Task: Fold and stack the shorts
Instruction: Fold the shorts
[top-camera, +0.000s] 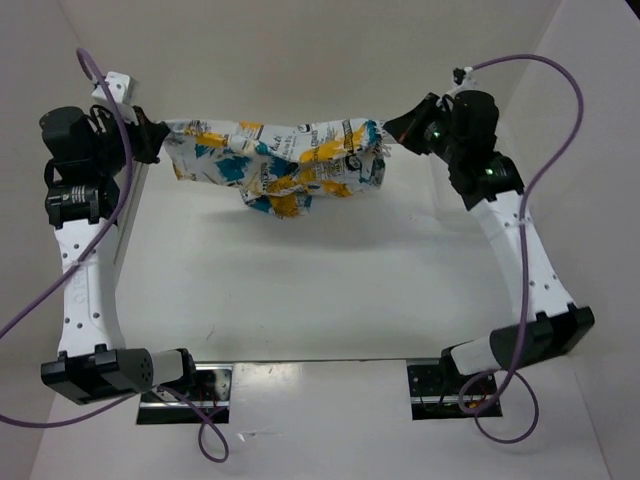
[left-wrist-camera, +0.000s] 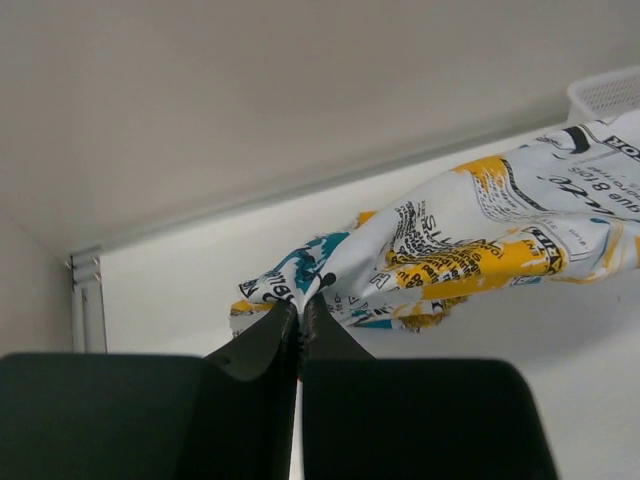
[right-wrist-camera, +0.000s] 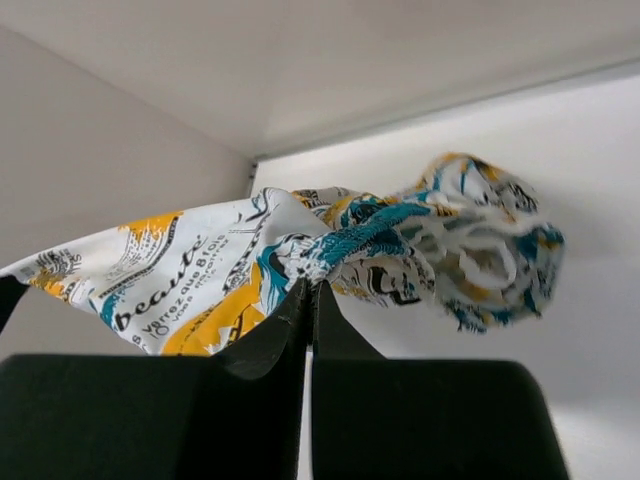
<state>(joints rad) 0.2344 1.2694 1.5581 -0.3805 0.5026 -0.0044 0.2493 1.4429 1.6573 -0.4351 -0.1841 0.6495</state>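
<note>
Two grippers hold the shorts stretched between them in the upper part of the top view, lifted above the table. The left gripper, at the upper left, is closed tight on one end of the cloth. The right gripper, at the upper right, is closed tight on the other end. The middle of the shorts hangs down, crumpled.

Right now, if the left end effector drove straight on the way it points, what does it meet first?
The shorts: the left end effector is shut on their edge, with fabric bunched directly ahead. Depth beyond it is unclear.
</note>
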